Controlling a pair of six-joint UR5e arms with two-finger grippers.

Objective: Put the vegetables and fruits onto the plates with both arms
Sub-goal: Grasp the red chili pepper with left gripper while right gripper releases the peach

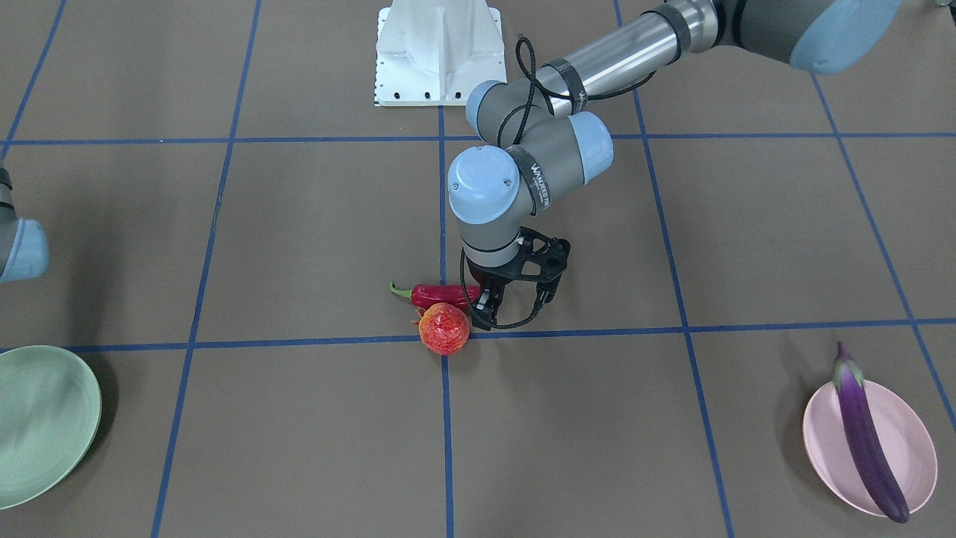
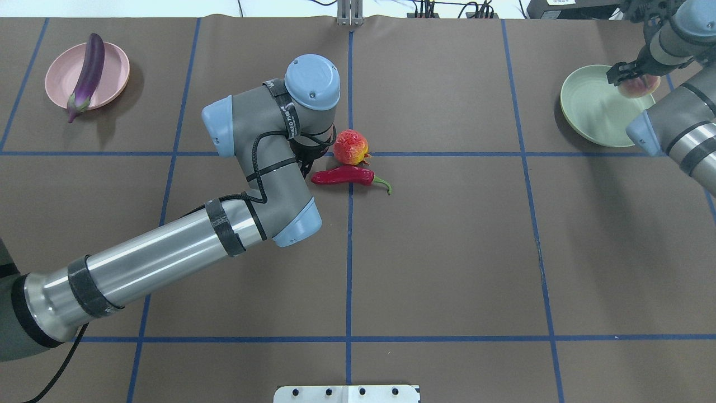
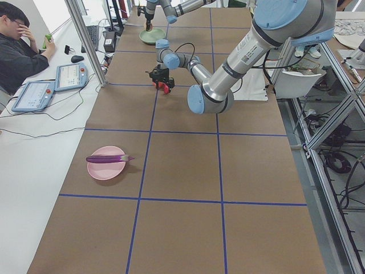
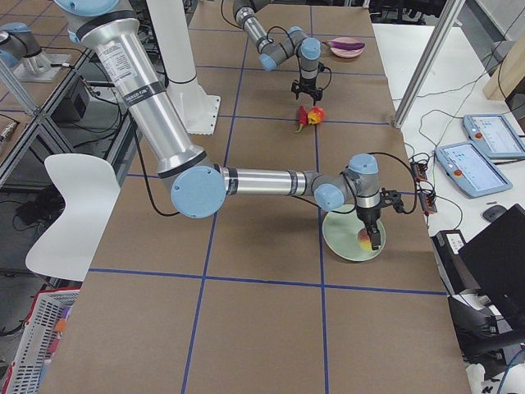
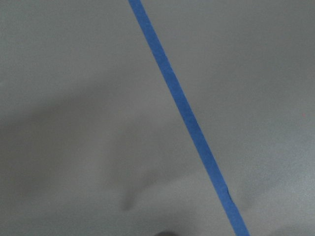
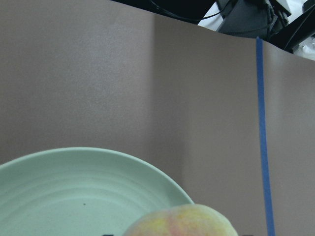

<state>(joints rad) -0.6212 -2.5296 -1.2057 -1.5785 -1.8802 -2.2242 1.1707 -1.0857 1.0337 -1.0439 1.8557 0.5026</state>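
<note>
The left arm (image 1: pixel 523 172) folds steeply down over the middle of the bench (image 1: pixel 299 224), its pincer (image 1: pixel 485 305) at the thick end of the wrinkled red chili (image 1: pixel 441 294) just beside the mottled pomegranate (image 1: pixel 444 328), its jaws wide open, while the right arm (image 2: pixel 682 129) reaches out and its pincer (image 2: pixel 635 83) clasps the pale yellow-pink peach (image 6: pixel 182 223) over the green plate (image 2: pixel 593 106).

You have bright, even overhead light: soft shadows fall on the worktop (image 1: pixel 314 239), glare streaks the left arm (image 2: pixel 168 252), and your left wrist view is blurred.
</note>
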